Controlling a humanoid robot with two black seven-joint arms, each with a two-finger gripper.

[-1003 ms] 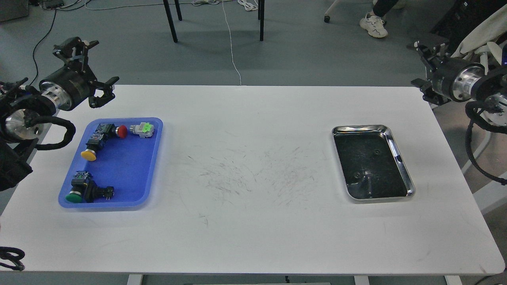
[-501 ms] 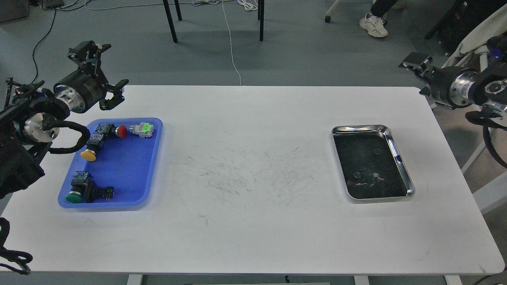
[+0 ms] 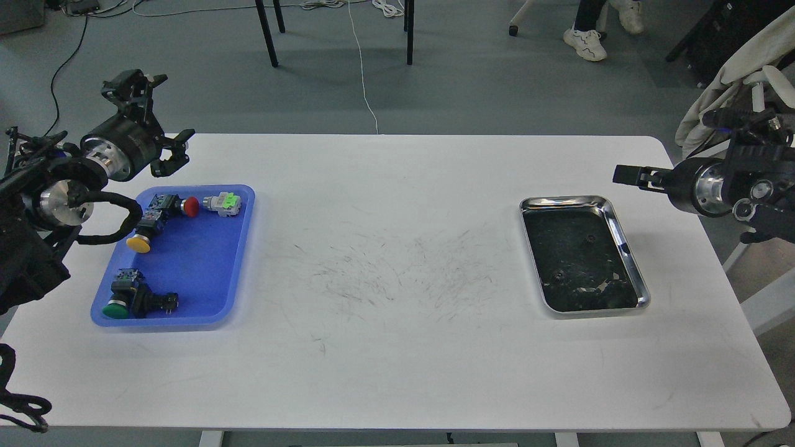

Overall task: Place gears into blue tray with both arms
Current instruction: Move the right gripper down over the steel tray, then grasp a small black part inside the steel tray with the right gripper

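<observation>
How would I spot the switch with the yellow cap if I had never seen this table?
Start at the blue tray on the left side of the white table. Along the tray's left edge, about midway, lies the yellow-capped switch, its black body pointing toward the far end. The other switches there have red, light green or dark green caps; only this one is yellow.

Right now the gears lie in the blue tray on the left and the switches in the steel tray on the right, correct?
No, it is the other way round. The head view shows the gears in the steel tray on the right, and the switches in the blue tray on the left.
</observation>
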